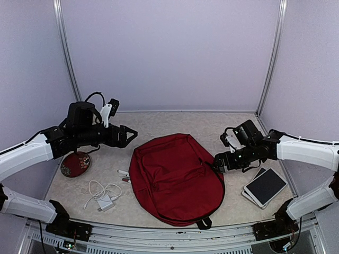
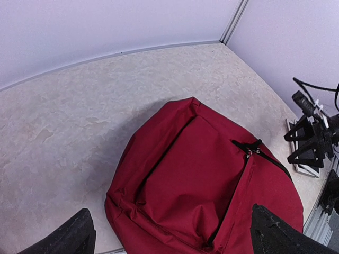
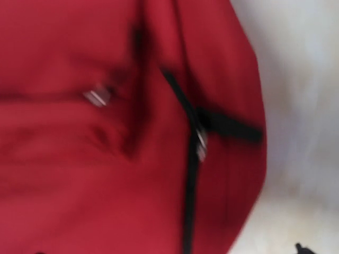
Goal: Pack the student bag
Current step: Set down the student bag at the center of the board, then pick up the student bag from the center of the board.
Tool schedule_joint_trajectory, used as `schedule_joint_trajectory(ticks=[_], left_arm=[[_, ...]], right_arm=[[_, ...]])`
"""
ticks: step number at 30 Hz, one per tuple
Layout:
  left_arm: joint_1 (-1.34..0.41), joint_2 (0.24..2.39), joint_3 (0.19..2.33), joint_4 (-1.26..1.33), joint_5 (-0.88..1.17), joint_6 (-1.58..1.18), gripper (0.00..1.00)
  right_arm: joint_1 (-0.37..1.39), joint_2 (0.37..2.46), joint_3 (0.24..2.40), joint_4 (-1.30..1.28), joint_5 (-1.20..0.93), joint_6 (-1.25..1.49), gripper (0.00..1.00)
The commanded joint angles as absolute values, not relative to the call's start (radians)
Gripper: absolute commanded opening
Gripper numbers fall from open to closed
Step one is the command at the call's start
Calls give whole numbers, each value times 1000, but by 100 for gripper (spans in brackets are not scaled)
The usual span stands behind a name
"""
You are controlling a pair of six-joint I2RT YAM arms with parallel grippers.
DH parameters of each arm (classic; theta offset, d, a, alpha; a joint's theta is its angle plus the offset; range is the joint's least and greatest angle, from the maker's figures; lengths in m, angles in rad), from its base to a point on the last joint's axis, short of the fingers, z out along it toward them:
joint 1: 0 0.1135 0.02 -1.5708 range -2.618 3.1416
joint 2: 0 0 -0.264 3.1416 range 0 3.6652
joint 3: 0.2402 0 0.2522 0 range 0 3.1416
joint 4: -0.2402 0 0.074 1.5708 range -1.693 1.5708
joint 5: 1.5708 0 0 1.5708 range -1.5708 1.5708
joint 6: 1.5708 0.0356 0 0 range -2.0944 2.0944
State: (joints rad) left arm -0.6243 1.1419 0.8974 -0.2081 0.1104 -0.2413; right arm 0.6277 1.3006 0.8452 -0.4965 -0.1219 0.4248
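Observation:
The student bag (image 1: 175, 180) is a large dark-red backpack lying flat and zipped in the middle of the table. My left gripper (image 1: 130, 135) hangs open and empty above the table just left of the bag's top. In the left wrist view (image 2: 177, 235) its fingertips (image 2: 79, 235) are spread wide over the bag (image 2: 201, 180). My right gripper (image 1: 218, 163) is at the bag's right edge, low, jaws apart and empty. The blurred right wrist view shows the red fabric (image 3: 79, 159), a black zipper line and a metal zipper pull (image 3: 201, 140) with a black tab.
A round red patterned case (image 1: 76, 164) lies at the left. A white charger with its cable (image 1: 103, 194) and small pen-like items (image 1: 124, 175) lie left of the bag. Stacked tablets (image 1: 265, 187) lie at the right. Walls enclose the table on three sides.

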Motion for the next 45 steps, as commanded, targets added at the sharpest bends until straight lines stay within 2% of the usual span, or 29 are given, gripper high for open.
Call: schedule_joint_trajectory(ticks=[1, 6, 12, 14, 18, 27, 35, 45], left_arm=[[-607, 1203, 947, -165, 137, -195, 99], [-601, 1270, 997, -179, 172, -200, 99], [-597, 1266, 988, -178, 162, -187, 99], [-594, 1260, 985, -176, 159, -179, 99], [-586, 1255, 988, -176, 150, -167, 99], [-580, 1251, 1009, -140, 184, -138, 99], [-582, 1220, 1100, -166, 312, -9, 99], [-649, 1151, 1057, -39, 371, 283, 99]], right_arm=[[626, 1347, 751, -438, -132, 525, 100], [623, 1450, 691, -308, -206, 555, 98], [623, 1576, 743, -266, -295, 525, 91], [623, 1585, 757, -281, -291, 510, 75], [623, 1532, 794, -326, -221, 485, 2], [623, 1428, 1055, -583, -99, 243, 0], [635, 1313, 1235, -640, -86, 25, 0], [810, 1336, 1499, -814, -80, -295, 0]])
